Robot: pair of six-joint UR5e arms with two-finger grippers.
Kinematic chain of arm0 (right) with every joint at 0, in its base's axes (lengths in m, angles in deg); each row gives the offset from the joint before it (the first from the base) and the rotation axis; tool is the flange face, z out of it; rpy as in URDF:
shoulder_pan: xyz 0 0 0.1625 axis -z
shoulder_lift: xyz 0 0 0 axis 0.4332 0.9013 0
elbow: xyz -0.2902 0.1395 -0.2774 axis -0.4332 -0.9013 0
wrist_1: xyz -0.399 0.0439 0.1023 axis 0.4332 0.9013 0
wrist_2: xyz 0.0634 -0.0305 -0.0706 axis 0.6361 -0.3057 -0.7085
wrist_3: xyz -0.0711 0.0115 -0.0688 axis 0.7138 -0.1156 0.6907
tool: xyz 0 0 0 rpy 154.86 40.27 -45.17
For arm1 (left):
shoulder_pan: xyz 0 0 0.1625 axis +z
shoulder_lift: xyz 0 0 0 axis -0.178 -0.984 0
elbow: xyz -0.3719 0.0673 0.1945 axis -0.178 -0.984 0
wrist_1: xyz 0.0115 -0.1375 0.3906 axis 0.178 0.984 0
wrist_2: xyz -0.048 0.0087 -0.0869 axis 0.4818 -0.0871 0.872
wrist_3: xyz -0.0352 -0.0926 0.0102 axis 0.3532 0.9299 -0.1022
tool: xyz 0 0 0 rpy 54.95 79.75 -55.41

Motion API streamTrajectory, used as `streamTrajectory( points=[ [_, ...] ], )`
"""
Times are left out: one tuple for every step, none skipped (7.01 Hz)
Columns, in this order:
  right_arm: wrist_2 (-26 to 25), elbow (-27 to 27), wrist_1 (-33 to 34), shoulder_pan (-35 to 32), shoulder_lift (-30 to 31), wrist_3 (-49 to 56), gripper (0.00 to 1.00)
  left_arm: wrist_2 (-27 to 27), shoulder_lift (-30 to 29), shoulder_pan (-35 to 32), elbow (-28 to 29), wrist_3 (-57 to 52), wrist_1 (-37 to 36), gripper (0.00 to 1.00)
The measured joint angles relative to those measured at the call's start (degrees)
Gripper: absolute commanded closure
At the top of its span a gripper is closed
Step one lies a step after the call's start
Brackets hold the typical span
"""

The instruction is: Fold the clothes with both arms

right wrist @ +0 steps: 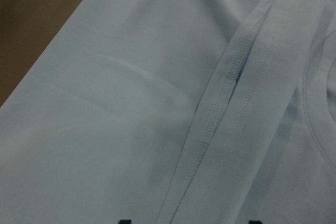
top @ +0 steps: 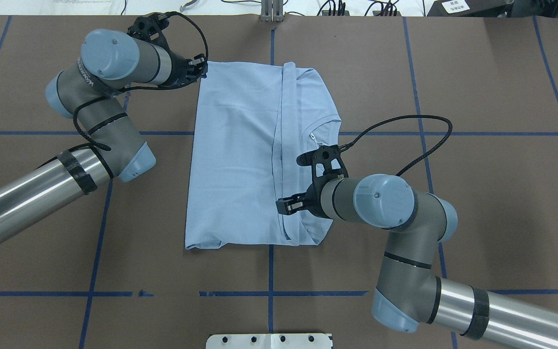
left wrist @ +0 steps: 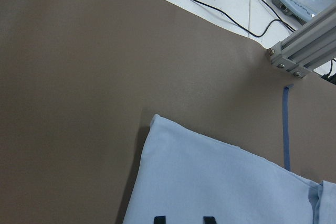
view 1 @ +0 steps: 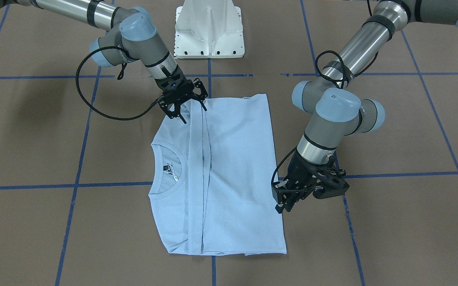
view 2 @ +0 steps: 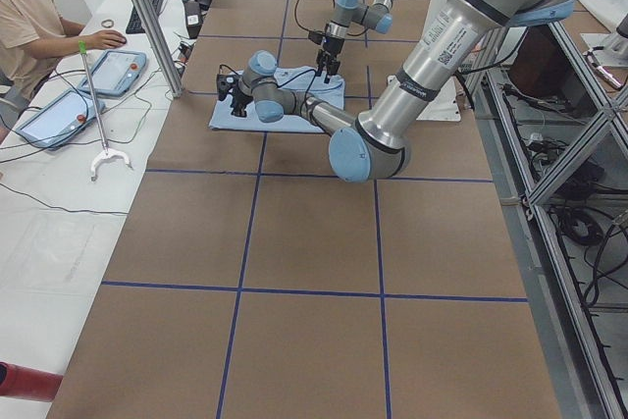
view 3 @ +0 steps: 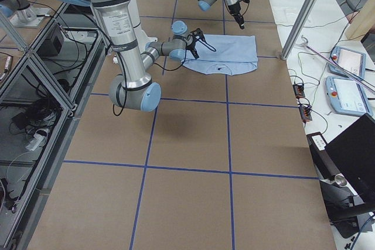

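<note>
T-shirt (view 1: 237, 171) lay flat mid-table (view 1: 392, 246), partly folded. Left gripper (view 1: 283, 203) sat at a corner opposite the collar, jaws apart and empty. Right gripper (view 1: 193, 113) hung over the stitched edges, jaws wide and empty. Fabric looked light and limp. I'd pinch corners through all layers.

So the left gripper (top: 200, 69) is mostly tucked behind its own wrist in the overhead view, and its wrist cam only catches 2 dark fingertips (left wrist: 160, 220) at the bottom edge. The neck label (view 1: 168, 169) is too small to read. The left arm (top: 32, 194) and right arm (top: 502, 310) both run off the frame. In the side views that one and the right gripper (view 1: 194, 114) are way too tiny to judge. The person (view 2: 25, 17) is cut off too.
</note>
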Motion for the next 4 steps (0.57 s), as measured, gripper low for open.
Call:
streamTrajectory(
  points=[
    [-4.0,1.1,0.6,2.7,0.3,2.4,0.25,0.0,0.1,0.0,0.0,0.1,0.0,0.64],
    [-8.6,2.3,2.6,5.9,0.5,4.0,0.34,0.0,0.1,0.1,0.0,0.1,0.0,0.64],
    [-12.8,3.6,5.2,8.6,0.7,5.3,0.39,0.0,0.2,0.1,0.0,0.1,-0.1,0.64],
    [-15.6,4.3,6.6,10.1,1.1,5.8,0.47,-0.1,0.3,0.2,0.1,0.2,0.0,0.64]
  ],
)
